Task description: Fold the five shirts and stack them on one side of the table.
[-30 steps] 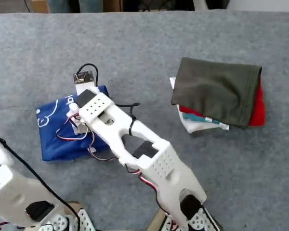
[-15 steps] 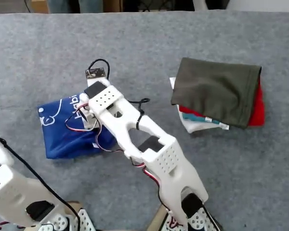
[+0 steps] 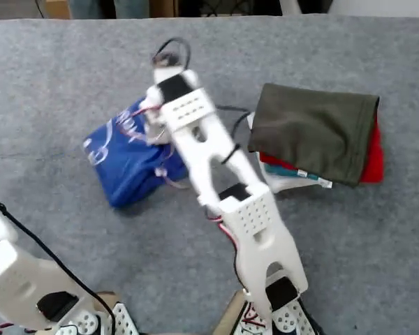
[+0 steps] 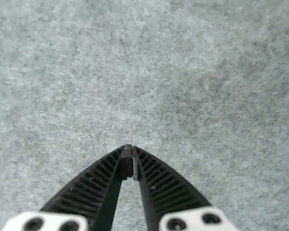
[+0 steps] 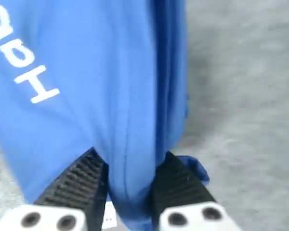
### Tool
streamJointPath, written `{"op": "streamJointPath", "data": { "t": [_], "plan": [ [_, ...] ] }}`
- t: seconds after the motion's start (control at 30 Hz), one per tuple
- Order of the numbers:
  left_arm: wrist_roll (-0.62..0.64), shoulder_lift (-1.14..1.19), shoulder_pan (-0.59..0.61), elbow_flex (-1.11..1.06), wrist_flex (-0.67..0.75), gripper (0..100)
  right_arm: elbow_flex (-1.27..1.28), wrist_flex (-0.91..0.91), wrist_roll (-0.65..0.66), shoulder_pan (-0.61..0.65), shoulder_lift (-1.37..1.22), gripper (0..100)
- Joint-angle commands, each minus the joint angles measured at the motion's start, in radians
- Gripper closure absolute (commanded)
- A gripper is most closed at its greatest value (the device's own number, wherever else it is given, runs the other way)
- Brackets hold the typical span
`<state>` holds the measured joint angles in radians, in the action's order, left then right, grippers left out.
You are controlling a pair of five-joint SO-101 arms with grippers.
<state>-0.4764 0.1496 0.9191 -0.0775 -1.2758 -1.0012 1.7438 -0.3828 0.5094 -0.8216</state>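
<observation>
A folded blue shirt with white print hangs partly lifted off the grey table, left of centre. My right gripper is shut on its right edge; in the right wrist view the blue shirt is pinched between the black fingers. A stack of folded shirts lies at the right, an olive one on top of red, teal and white ones. My left gripper is shut on nothing over bare grey felt; its arm base sits at the lower left.
Grey felt covers the whole table. The right arm stretches diagonally from the bottom centre across the middle. Open felt lies at the far left and along the back.
The right gripper has carried the blue shirt up and to the right, toward the stack. The shirt has bunched and turned. The left arm has kept still.
</observation>
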Motion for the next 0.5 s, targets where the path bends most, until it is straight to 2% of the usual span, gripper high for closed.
{"op": "streamJointPath", "data": {
  "t": [0.0, 0.2, 0.47],
  "plan": [
    [-0.011, -0.038, 0.008, 0.005, 0.015, 97, -0.162, 0.021, 0.041, -0.114, 0.016, 98.5],
    [-0.011, -0.038, 0.010, 0.002, 0.015, 97, -0.242, 0.023, 0.120, -0.288, 0.021, 98.5],
    [-0.011, -0.040, 0.008, 0.002, 0.014, 97, -0.085, 0.023, 0.238, -0.539, 0.162, 98.5]
  ]
}}
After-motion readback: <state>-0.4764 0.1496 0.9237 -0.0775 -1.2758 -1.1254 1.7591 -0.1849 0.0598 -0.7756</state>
